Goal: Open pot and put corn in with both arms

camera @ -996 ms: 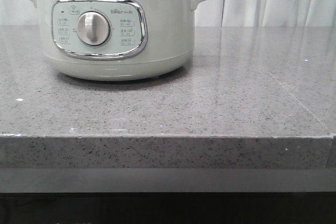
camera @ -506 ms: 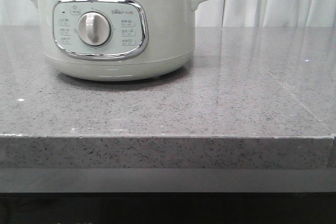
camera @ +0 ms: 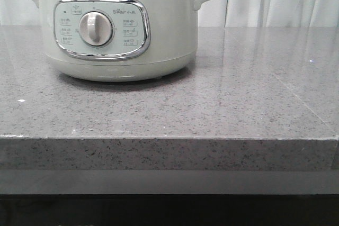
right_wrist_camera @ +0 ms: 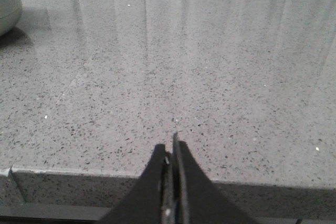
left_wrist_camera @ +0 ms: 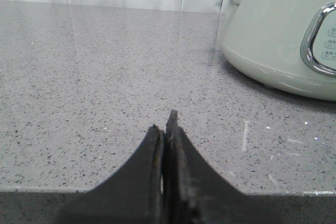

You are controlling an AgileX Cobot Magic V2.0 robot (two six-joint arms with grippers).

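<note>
Cream pot [left_wrist_camera: 278, 30] sits well apart from left hand [left_wrist_camera: 165, 129], pressed closed.

A cream pot [camera: 116, 25] stands on the grey countertop [camera: 238, 104].

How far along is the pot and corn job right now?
The pot stands on the counter with a metal rim at its top; whether a lid is on it, the front view cuts off. In hand: nothing; the left gripper and right gripper are shut, at the counter's near edge. That fits a closed pot awaiting corn, or one already filled.
</note>
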